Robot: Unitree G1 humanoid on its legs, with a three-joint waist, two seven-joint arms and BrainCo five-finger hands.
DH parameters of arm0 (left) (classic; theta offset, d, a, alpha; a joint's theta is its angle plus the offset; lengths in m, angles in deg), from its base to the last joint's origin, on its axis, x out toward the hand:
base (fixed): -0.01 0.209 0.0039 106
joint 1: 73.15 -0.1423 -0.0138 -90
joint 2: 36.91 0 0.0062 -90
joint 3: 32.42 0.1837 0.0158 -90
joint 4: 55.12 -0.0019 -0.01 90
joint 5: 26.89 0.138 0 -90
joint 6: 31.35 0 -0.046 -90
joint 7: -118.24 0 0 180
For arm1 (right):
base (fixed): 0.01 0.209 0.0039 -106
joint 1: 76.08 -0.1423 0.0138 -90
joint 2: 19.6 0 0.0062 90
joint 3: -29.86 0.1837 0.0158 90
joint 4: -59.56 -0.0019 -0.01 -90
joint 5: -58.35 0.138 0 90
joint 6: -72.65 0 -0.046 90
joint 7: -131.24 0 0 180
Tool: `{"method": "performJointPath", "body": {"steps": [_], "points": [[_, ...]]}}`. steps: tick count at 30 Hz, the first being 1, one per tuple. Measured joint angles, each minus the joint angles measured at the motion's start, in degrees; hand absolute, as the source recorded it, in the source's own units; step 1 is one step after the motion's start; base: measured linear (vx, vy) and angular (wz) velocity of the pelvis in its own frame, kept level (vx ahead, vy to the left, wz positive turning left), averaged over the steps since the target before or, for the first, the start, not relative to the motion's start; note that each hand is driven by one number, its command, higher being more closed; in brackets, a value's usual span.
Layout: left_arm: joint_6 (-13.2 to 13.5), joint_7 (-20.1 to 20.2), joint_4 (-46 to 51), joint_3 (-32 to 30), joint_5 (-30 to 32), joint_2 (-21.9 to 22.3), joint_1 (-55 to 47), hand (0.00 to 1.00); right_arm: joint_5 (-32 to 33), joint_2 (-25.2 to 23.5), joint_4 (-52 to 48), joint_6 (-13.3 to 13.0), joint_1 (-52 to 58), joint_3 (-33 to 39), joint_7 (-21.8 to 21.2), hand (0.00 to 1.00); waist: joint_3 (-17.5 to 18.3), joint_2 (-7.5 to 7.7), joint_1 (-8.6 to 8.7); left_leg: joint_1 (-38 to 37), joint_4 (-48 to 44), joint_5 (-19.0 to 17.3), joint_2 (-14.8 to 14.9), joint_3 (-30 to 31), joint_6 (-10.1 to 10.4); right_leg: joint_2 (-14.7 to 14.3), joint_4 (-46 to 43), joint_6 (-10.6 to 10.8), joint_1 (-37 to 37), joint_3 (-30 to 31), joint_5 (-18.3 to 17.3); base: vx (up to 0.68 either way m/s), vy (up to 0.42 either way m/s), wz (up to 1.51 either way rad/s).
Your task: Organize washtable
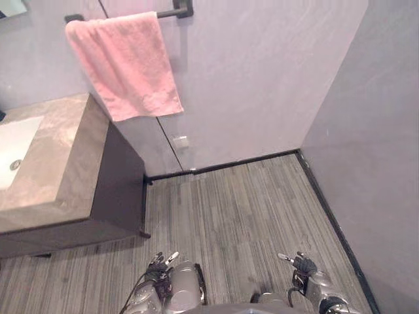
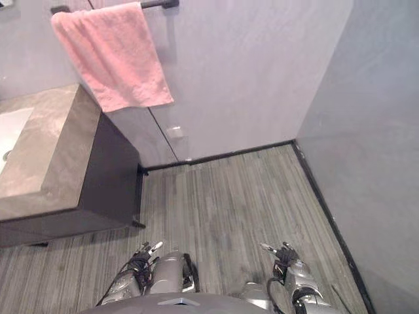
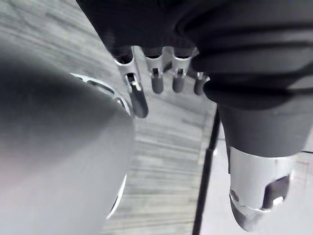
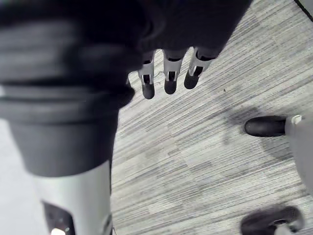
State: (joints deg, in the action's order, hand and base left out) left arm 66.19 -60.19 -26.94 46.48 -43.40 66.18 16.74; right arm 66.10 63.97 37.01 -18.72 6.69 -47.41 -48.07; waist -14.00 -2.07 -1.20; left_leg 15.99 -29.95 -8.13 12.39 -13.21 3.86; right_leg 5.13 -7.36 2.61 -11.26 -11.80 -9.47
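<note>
Nearest, at the bottom of the head views, both of the robot's hands hang low over the floor (image 1: 242, 203), a grey surface of narrow wood-grain strips. On the left, the left hand (image 1: 159, 267) has its fingers (image 3: 139, 100) loose and nearly straight in a row, with the thumb (image 3: 249, 196) set well apart from them and floor strips showing past the tips. On the right, the right hand (image 1: 304, 265) is much the same: its fingers (image 4: 169, 83) are relaxed and slightly parted, curled round no object, with floor beyond them. The washtable (image 1: 72, 150) stands at the far left, well apart from both hands. It is a pale mottled stone top on a dark cabinet (image 1: 118, 183), and its right side faces the open floor. A white basin (image 1: 16, 140) is sunk into the top at the left edge of the view, with a round drain (image 1: 15, 165) in it. A pink towel (image 1: 124, 65) is draped over a dark bar (image 1: 173, 11) on the far wall (image 1: 262, 72), and its lower edge hangs near the counter's far right corner. Below the towel, a small pale socket plate (image 1: 181, 140) sits on that wall. A black skirting (image 1: 222, 165) runs along the foot of the far wall and turns to follow the right wall towards the near side.
</note>
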Motion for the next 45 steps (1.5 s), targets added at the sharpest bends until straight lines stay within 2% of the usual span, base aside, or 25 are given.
{"method": "performJointPath", "body": {"steps": [1,3,4,5,6,7,10,11,12,14,16,19,21,22,23,27,32,34,35,36,38,40,42,43,45], "points": [[0.02,-0.07,-0.49,-0.1,-0.01,0.11,-0.01,0.0,-0.03,-0.11,0.0,-0.03,0.87,-0.02,-0.01,0.0,0.07,-0.04,0.12,-0.95,10.25,2.86,-0.1,1.44,-0.23,0.61,-0.05,1.72,-1.39,0.05,-1.33,0.51,0.19,-0.31],[-0.01,-0.44,-1.04,-0.19,-0.04,0.09,0.0,0.0,-0.13,-0.11,-0.02,-0.23,2.73,-0.15,-0.04,0.0,0.61,-0.15,0.33,-1.61,17.46,7.64,-0.17,2.44,-0.36,1.62,-0.38,3.55,-3.41,0.09,-4.12,0.44,0.233,-0.14],[-0.21,-0.6,-1.35,-0.07,-0.02,0.4,-0.34,0.0,-0.56,0.28,-0.01,-0.41,4.72,-0.14,-0.05,0.0,1.58,-1.51,0.76,-1.67,20.21,12.07,-0.01,3.17,-1.13,1.79,-1.56,5.47,-4.78,0.11,-6.84,0.46,0.349,0.04],[-0.17,-0.67,-2.01,-0.29,-0.02,-0.11,-0.08,0.0,-0.63,-0.25,0.2,-0.39,5.6,-0.06,0.07,0.0,1.83,-0.08,0.85,-1.69,18.1,15.57,-1.88,3.48,1.17,3.89,-3.11,7.03,-5.96,0.34,-8.64,0.56,0.443,0.25],[-0.33,-0.89,-2.27,-0.15,0.03,-1.69,0.03,0.0,-0.7,-1.91,0.51,-0.4,6.63,-0.05,-0.33,0.0,3.15,2.61,1.0,-1.8,18.39,14.08,-5.14,2.75,-0.23,7.31,-5.8,8.55,-4.75,0.21,-7.51,0.44,0.35,0.27],[-0.53,-0.94,-2.51,-0.15,0.07,-2.31,0.0,0.0,-0.72,-2.62,0.6,-0.4,6.88,0.14,-0.53,0.0,3.5,3.19,0.97,-2.29,18.87,13.77,-6.05,2.48,-0.62,8.3,-7.39,9.31,-4.05,0.36,-6.09,0.46,0.358,0.35],[-1.28,-0.93,-3.43,-0.35,0.28,-2.79,-0.59,0.0,-1.12,-3.98,0.7,-0.44,7.49,3.44,-0.78,0.0,4.25,3.77,0.56,-6.04,18.96,10.92,-9.63,2.43,-3.99,10.76,-17.54,8.93,-1.16,5.09,3.65,0.41,0.348,0.31],[-1.31,-0.89,-3.41,-0.12,0.75,-2.76,-1.12,0.0,-1.06,-4.07,0.67,-0.47,7.5,4.13,-0.78,0.0,4.68,3.65,0.31,-8.5,19.98,9.84,-10.84,2.47,-4.92,11.49,-24.19,7.69,1.41,7.45,9.39,0.4,0.279,0.21],[-1.3,-0.9,-3.33,0.27,1.45,-3.01,-1.76,0.0,-1.05,-4.5,0.66,-0.49,7.47,5.27,-0.86,0.0,4.9,3.5,0.27,-11.28,21.45,9.22,-11.63,2.35,-5.8,12.01,-30.58,4.78,4.2,9.44,14.82,0.37,0.255,0.14],[-1.38,-0.89,-3.41,2.1,2.15,-3.69,-2.5,0.0,-0.92,-5.36,0.1,-0.62,7.35,5.66,-1.29,0.0,4.92,3.33,0.35,-14.95,24.08,8.69,-12.56,2.05,-6.54,12.78,-39.41,2.5,8.73,9.47,13.55,0.12,0.124,-0.03],[-1.68,-0.91,-3.52,2.68,3.02,-4.19,-3.32,0.0,-1.05,-5.14,-0.1,-0.82,6.96,5.88,-1.36,0.0,4.75,2.84,0.44,-18.76,26.55,8.29,-12.86,1.78,-6.76,12.52,-42.36,2.48,12.41,7.34,8.79,-0.08,-0.007,-0.1],[-2.08,-0.92,-3.52,4.33,3.57,-4.28,-4.1,0.0,-1.05,-5.04,-0.1,-0.85,6.94,4.74,-1.35,0.0,5.44,2.07,0.88,-21.57,28.22,6.03,-11.91,2.65,-6.72,8.96,-31.61,3.08,14.21,2.81,-0.52,-0.21,-0.091,0.05],[-2.11,-0.93,-3.52,4.36,3.58,-4.16,-4.0,0.0,-1.03,-4.81,-0.09,-0.88,6.71,3.54,-1.29,0.0,5.5,1.81,0.91,-22.19,28.95,5.52,-11.0,2.72,-6.01,6.52,-21.67,2.71,14.15,0.99,-1.08,-0.03,-0.111,0.07],[-2.11,-0.91,-3.52,4.36,3.59,-4.47,-4.06,0.0,-1.03,-4.84,-0.07,-0.87,6.69,2.5,-1.28,0.0,5.77,2.35,0.87,-22.14,29.92,5.45,-10.69,2.58,-5.49,4.12,-8.99,2.92,13.32,1.03,1.31,0.08,-0.145,0.12],[-2.13,-0.93,-3.53,4.38,3.59,-4.81,-4.02,0.0,-1.01,-4.97,-0.03,-0.84,6.7,2.42,-1.28,0.0,5.85,3.02,0.92,-22.14,30.31,5.65,-11.05,2.58,-5.01,3.8,-5.65,2.12,13.23,1.65,4.09,0.13,-0.239,0.26],[-2.08,-0.98,-5.57,4.81,4.55,-3.75,-3.12,0.0,-0.41,-3.97,0.27,-0.7,6.87,3.56,-1.22,0.0,7.12,1.25,1.99,-23.14,34.37,8.64,-8.95,5.23,-0.51,1.48,-2.8,0.95,11.52,-1.79,4.51,0.14,-0.196,0.33],[-2.07,-0.66,-5.55,4.88,4.64,-3.55,-2.31,0.0,-0.56,-4.41,0.62,-0.51,7.34,3.55,-1.28,0.0,7.29,1.87,1.5,-25.16,34.46,8.21,-7.06,7.64,0.64,-0.76,0.94,0.19,6.25,-4.72,4.46,0.16,-0.146,0.31],[-2.05,-0.58,-5.38,4.97,4.65,-3.61,-1.94,0.0,-0.61,-4.74,0.71,-0.5,7.12,2.88,-1.3,0.0,7.01,2.57,1.05,-22.67,27.85,4.97,-6.92,8.01,0.94,-0.65,0.92,-0.21,6.01,-4.87,3.98,0.12,-0.07,0.08],[-1.85,-0.54,-5.05,5.01,4.63,-3.58,-1.44,0.0,-1.13,-4.81,0.72,-0.5,6.9,2.33,-1.34,0.0,6.63,3.15,1.22,-18.0,18.32,2.06,-6.92,8.09,1.31,-0.22,0.84,-0.28,5.65,-5.43,3.64,0.02,-0.004,0.25],[-1.82,-0.48,-4.38,4.94,4.61,-3.37,-0.89,0.0,-1.34,-4.68,0.69,-0.52,6.77,2.13,-1.37,0.0,6.03,3.45,1.32,-13.4,8.04,1.06,-6.91,8.65,1.51,0.27,0.79,-0.3,4.49,-6.26,3.48,-0.02,0.004,0.29],[-1.5,-0.54,-3.34,4.99,4.58,-2.93,-0.7,0.0,-2.37,-3.66,0.63,-0.55,6.88,0.87,-1.34,0.0,5.39,2.87,0.62,-10.54,0.01,1.12,-6.89,9.7,1.59,0.72,0.53,-0.35,2.47,-6.22,2.89,-0.05,0.007,0.09],[-1.17,-0.56,-3.32,5.11,4.57,-2.34,-0.78,0.0,-2.73,-3.46,0.42,-0.63,6.58,0.86,-1.27,0.0,5.43,2.87,0.51,-11.04,0.49,0.65,-7.07,9.74,1.52,1.62,0.47,-0.32,2.15,-6.22,2.71,-0.01,0.017,0.0],[-1.19,-0.53,-3.44,4.81,4.54,-1.9,-0.83,0.0,-2.72,-3.42,0.24,-0.62,5.87,0.81,-1.22,0.0,5.21,1.79,0.94,-12.11,6.77,-1.94,-5.21,7.96,-0.1,1.85,0.56,-0.06,3.43,-5.89,2.68,-0.09,0.034,-0.01],[-1.13,-0.61,-3.3,4.67,4.53,-1.91,-1.04,0.0,-2.7,-3.41,0.32,-0.6,5.96,0.67,-1.2,0.0,5.26,1.73,0.82,-12.79,9.84,-1.47,-4.76,8.01,0.22,1.84,0.33,0.32,3.83,-5.31,2.61,-0.12,0.022,-0.14],[-1.0,-0.95,-2.89,4.19,3.86,-1.68,-1.8,0.0,-2.63,-2.92,0.33,-0.59,5.89,-0.96,-1.01,0.0,6.03,0.45,0.64,-15.17,17.19,0.51,-3.63,7.73,3.09,1.92,-1.94,1.78,6.1,-3.34,1.12,-0.04,0.119,-0.41]]}}
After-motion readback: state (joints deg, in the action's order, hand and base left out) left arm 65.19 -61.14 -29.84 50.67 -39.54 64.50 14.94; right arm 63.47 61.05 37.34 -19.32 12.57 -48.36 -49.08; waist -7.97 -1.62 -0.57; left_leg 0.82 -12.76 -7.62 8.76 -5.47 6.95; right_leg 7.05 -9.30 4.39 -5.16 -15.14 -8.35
